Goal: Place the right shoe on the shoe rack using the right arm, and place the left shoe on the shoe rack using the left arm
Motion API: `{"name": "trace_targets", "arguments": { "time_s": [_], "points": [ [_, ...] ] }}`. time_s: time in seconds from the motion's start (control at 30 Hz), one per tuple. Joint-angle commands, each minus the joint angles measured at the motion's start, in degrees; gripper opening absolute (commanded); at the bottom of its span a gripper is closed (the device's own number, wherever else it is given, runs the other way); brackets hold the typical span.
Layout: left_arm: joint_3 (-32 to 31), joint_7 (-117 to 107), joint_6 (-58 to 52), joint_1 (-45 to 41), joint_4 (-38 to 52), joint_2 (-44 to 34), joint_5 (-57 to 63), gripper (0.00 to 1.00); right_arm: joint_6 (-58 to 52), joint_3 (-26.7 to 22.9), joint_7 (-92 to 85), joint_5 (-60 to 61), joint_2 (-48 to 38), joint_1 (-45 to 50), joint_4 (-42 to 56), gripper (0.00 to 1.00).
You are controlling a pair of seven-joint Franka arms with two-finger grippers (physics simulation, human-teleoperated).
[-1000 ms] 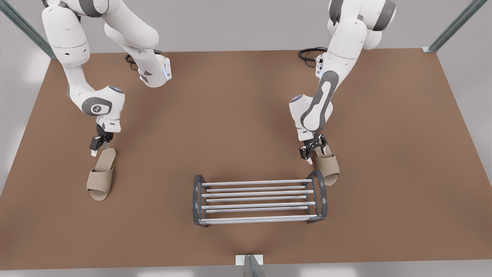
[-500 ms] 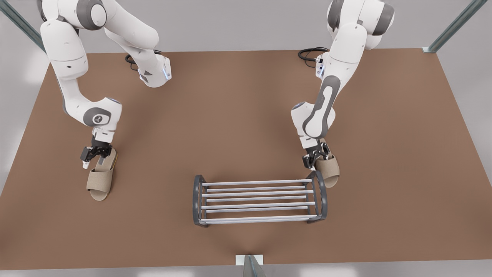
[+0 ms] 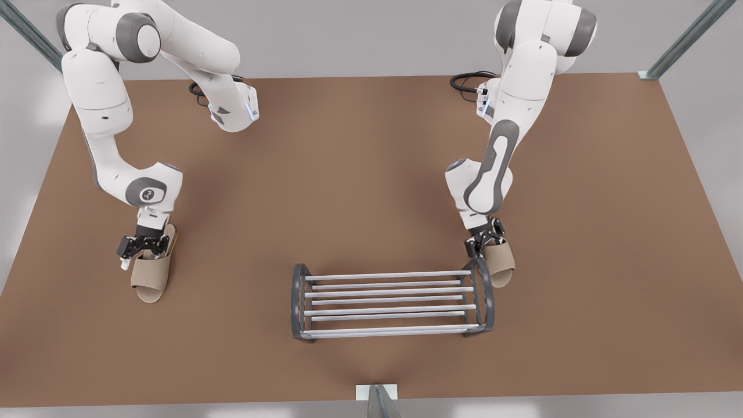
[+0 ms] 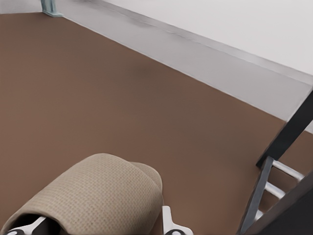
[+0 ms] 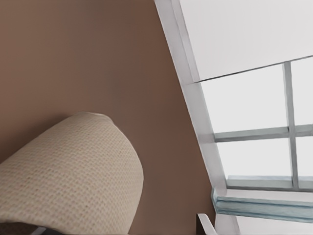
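Tool on left arm (image 3: 484,244), spread wide, empty, straddles left shoe (image 3: 500,264) beside shoe rack (image 3: 389,302); right tool (image 3: 138,248) likewise straddles right shoe (image 3: 150,276)

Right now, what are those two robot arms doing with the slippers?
Each arm is reaching for a slipper. The left claw is down at the slipper beside the shoe rack; the right claw is at the other slipper, farther off. Both claws look open, and both slippers lie on the brown table. Neither is on the rack yet.

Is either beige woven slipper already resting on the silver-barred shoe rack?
No: both beige slippers lie on the brown table, beside the rack.
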Motion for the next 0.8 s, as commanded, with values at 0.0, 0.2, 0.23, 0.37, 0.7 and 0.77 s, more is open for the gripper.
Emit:
{"name": "trace_targets", "arguments": {
  "time_s": [0.0, 0.2, 0.23, 0.37, 0.7, 0.77],
  "points": [
    [0.01, 0.25, 0.65, 0.19, 0.58, 0.27, 0.07, 1.0, 0.08, 0.0, 7.61, -0.14, 0.41, 0.0, 0.73, 1.0],
    [0.01, 0.25, 0.74, 0.72, 1.19, 1.58, 0.07, 1.0, 0.43, 0.0, 7.61, -0.14, 1.2, -0.09, 2.22, 0.96],
    [-0.08, 0.25, 0.74, 0.81, 1.19, 1.67, 0.07, 1.0, 0.43, 0.0, 7.61, -0.14, 1.2, -0.09, 2.14, 0.88],
    [0.01, 0.25, 1.18, 0.9, 1.11, 1.67, 0.07, 0.85, 0.43, 0.0, 7.61, -0.14, 1.29, -0.09, 2.22, 0.83],
    [0.01, 0.43, 2.85, 0.98, 1.02, -0.09, 0.07, 0.23, 0.34, 0.0, 7.52, -0.14, 2.35, 0.0, 2.93, 0.5],
    [0.01, 0.34, 3.11, 0.98, 0.58, -1.31, -0.02, 0.21, 0.34, 0.0, 7.52, -0.14, 2.26, 0.0, 2.93, 0.48]
  ]
}}
